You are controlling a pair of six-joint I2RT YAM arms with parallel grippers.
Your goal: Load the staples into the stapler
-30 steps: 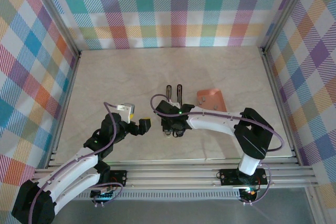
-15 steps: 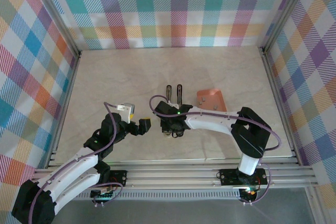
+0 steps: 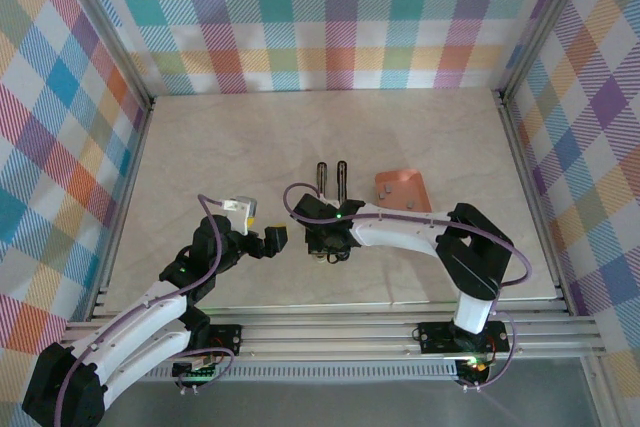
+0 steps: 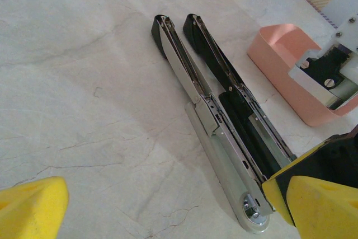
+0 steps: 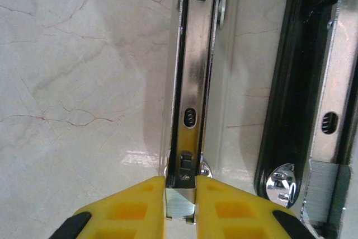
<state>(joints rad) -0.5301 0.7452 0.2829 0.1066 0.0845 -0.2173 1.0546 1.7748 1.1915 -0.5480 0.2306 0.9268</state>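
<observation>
Pinching a silvery staple strip between its 2 yellow fingertips, the right gripper held it at the near end of the chrome magazine channel of the opened stapler, which ran straight ahead of the fingers. A second, black stapler lay parallel, just right of them. The left gripper hung with fingers spread wide and empty over the marble-patterned table, the stapler ahead and to their right, a pink tray beyond it.
</observation>
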